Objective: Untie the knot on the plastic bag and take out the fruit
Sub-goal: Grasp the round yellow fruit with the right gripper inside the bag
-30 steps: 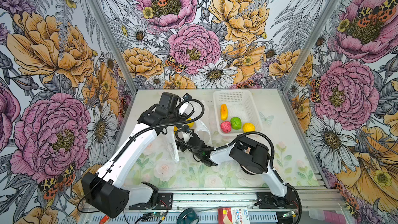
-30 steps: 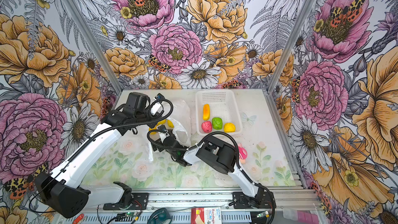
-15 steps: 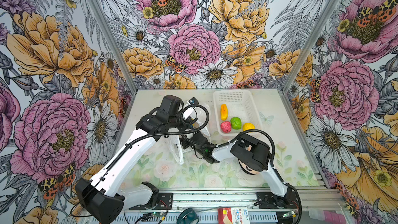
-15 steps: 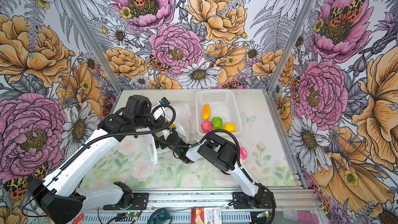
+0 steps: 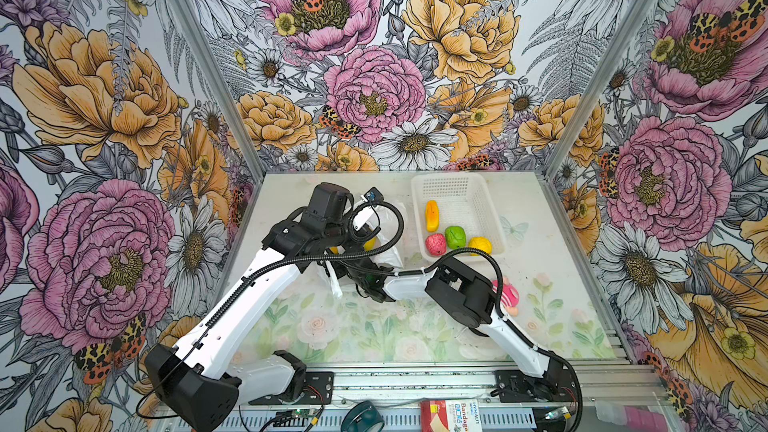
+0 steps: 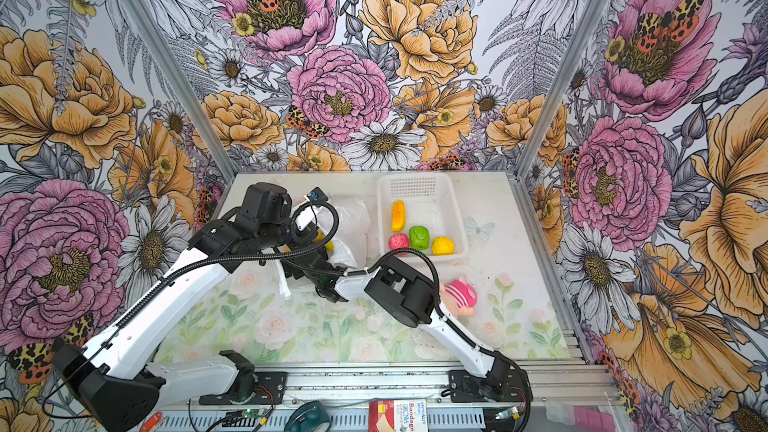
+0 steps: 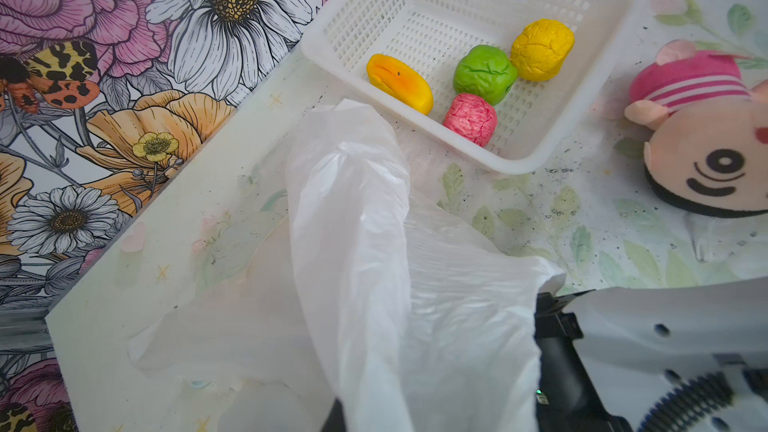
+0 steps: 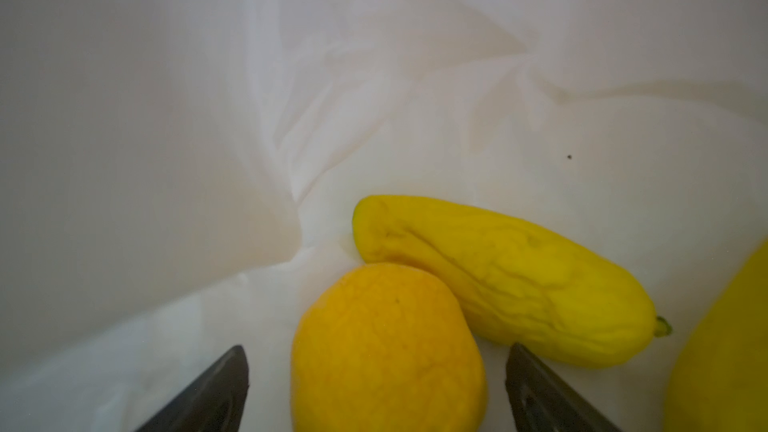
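1. Right wrist view is showing the right tool (image 8: pixel 376 349) reaching inside the plastic bag (image 8: pixel 208 118). Its jaws are standing apart on either side of a round orange-yellow fruit (image 8: pixel 388 347), with a thin gap on each side (so nothing is being gripped yet).
2. A long yellow fruit (image 8: pixel 507 284) is leaning against the round one, and one jaw tip is sitting just beside it. Closing squarely across the round fruit's widest part is looking wise, so that neither the neighbour nor loose film is getting pinched.
3. Left tool (image 5: pixel 353 236) is hiding mostly under its own wrist in both top views. It is pressed together and, judging by the film rising toward its camera, is clamping the bag's rim and holding the mouth up.
4. Holding that rim high while the right arm is backing out should be stopping the film from dragging the fruit off.
5. The plastic bag is lying on the bench (image 5: pixel 332 326), left of the white basket (image 5: pixel 453 189), where four fruits are already sitting. The knot is not showing anywhere (presumably undone).
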Controlling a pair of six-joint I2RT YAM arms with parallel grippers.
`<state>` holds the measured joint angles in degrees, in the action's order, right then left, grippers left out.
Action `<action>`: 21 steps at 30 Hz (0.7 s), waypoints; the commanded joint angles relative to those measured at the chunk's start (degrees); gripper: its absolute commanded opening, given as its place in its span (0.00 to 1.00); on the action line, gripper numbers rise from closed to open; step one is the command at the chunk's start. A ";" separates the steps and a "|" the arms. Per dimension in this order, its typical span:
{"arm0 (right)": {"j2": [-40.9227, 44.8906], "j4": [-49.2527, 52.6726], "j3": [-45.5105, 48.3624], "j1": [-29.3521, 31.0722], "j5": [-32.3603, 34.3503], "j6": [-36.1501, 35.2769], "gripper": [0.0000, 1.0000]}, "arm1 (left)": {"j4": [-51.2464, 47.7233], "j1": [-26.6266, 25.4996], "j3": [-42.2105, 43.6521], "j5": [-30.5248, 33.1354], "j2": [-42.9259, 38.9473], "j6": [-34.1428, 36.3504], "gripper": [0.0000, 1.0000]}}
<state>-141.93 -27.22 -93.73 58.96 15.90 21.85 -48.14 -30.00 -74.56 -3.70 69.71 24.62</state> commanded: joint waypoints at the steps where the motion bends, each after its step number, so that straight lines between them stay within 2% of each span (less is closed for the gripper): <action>1: -1.07 2.09 -1.91 0.04 1.65 -0.60 0.87 | 1.40 -0.28 0.56 -1.02 -1.06 0.86 0.00; 5: 0.70 1.55 0.10 0.02 2.46 -0.84 0.72 | 1.38 0.09 0.71 1.50 -0.59 0.37 0.00; 10: 6.97 -4.93 9.49 0.08 2.82 -0.91 0.59 | 1.30 1.65 0.56 4.38 0.64 -0.85 0.00; 16: 14.51 -14.15 22.08 0.02 3.13 -0.60 0.51 | 1.29 2.47 0.50 4.80 0.97 -1.34 0.00; 21: 17.29 -19.55 28.21 0.02 2.53 -0.81 0.49 | 1.29 2.60 0.61 4.96 1.06 -1.34 0.00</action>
<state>-127.35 -40.18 -67.05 58.96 18.24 21.17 -48.12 -27.83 -74.54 0.34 70.65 23.97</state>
